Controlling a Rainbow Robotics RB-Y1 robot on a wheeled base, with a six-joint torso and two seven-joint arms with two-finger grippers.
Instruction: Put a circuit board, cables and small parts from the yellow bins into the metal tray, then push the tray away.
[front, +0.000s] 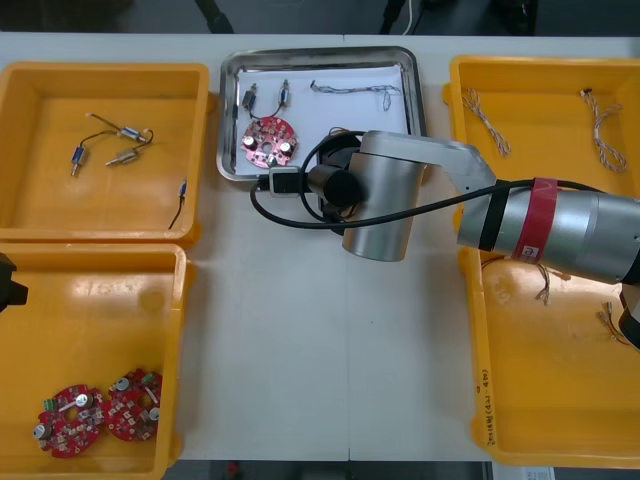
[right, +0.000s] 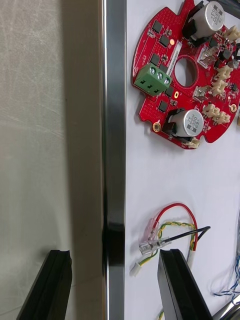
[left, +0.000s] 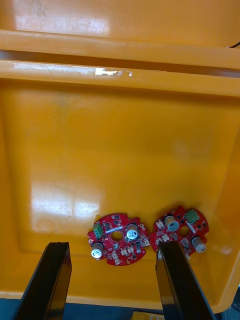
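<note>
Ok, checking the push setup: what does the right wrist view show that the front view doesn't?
Wrist: the right gripper, open, astride the shiny metal tray's near rim; a red and yellow cable inside. Front: yellow plastic bins; two small metal parts at the tray's far end. Both: the tray, its round red circuit board. The left gripper hovers open over the near left bin.

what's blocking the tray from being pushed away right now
Nothing visible. Beyond the far rim of the metal tray lies only bare table. The yellow bins sit beside it, not ahead. The right gripper straddles its near rim with open fingers; the left gripper hovers over a near bin.
</note>
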